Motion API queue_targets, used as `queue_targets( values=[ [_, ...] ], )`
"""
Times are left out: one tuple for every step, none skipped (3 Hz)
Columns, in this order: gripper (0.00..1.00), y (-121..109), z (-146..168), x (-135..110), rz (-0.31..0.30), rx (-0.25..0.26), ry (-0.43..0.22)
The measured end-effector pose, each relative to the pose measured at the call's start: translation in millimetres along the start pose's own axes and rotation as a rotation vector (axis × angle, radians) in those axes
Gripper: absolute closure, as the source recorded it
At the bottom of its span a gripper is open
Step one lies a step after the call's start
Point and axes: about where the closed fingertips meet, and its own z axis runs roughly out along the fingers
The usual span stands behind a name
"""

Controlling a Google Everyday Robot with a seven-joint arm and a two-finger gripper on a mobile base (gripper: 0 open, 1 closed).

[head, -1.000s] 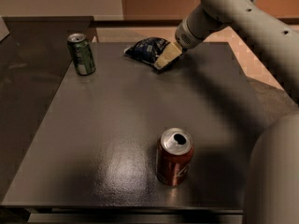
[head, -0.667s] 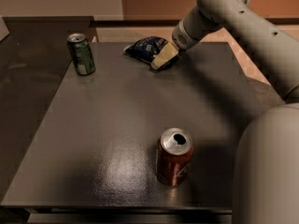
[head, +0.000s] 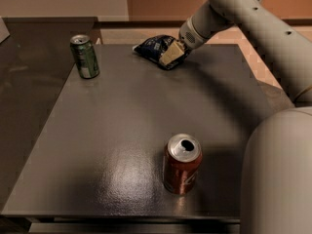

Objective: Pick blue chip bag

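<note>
The blue chip bag is a crumpled dark-blue foil bag lying flat at the far edge of the dark table, right of centre. My gripper comes in from the upper right on the pale arm. Its tan tip lies over the bag's right end and hides that part of the bag. The bag rests on the table surface.
A green soda can stands upright at the table's far left. A red soda can with an open top stands near the front edge, right of centre. My pale robot body fills the lower right.
My gripper has shifted a little to the left, further over the bag's right end. The bag has shifted slightly back and to the right; both cans stay where they were.
</note>
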Motion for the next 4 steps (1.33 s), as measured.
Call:
queue_targets(
  values=[
    [0.64, 5.0, -13.1, -5.0, -0.007, -0.01, -0.023],
    [0.88, 11.4, -35.2, -12.0, -0.023, -0.013, -0.06],
    [1.0, 18.7, -66.5, -22.4, -0.06, -0.007, -0.11],
    [1.0, 27.5, -103.9, -32.2, -0.11, 0.006, -0.152]
  ],
)
